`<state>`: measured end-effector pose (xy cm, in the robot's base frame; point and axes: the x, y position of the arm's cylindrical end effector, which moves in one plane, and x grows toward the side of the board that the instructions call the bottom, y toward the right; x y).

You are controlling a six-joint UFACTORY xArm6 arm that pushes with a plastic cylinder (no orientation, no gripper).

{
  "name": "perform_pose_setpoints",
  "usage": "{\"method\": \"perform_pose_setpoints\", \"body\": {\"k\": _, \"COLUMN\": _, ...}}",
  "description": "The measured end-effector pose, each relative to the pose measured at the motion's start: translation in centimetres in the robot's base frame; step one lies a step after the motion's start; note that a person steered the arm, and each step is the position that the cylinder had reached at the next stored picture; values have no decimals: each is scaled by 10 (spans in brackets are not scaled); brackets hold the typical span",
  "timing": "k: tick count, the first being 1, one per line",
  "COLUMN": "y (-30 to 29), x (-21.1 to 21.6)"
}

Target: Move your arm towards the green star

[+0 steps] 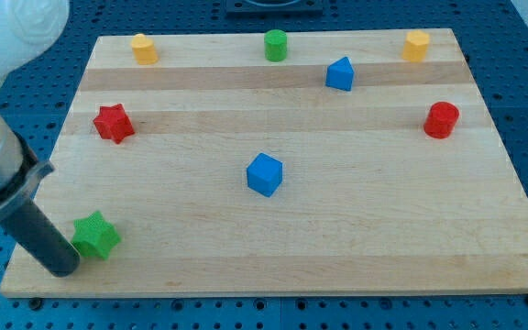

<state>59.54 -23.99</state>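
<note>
The green star point(95, 236) lies near the board's bottom left corner. My tip point(63, 268) rests on the board just left of and below the star, touching or nearly touching its left edge. The dark rod slants up to the view's left edge, where the arm's grey and white body fills the corner.
On the wooden board point(337, 257): a red star point(113, 123) at left, a blue cube point(264, 174) in the middle, a blue block point(339, 74), a red cylinder point(442, 120), a green cylinder point(275, 45), and yellow blocks at top left point(143, 48) and top right point(416, 45).
</note>
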Motion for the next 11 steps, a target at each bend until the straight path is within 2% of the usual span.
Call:
{"method": "perform_pose_setpoints", "body": {"k": 1, "y": -12, "x": -3}}
{"method": "perform_pose_setpoints", "body": {"k": 3, "y": -13, "x": 23}}
{"method": "perform_pose_setpoints", "body": {"k": 5, "y": -8, "x": 23}}
{"method": "perform_pose_setpoints", "body": {"k": 9, "y": 59, "x": 23}}
{"method": "perform_pose_setpoints", "body": {"k": 11, "y": 70, "x": 8}}
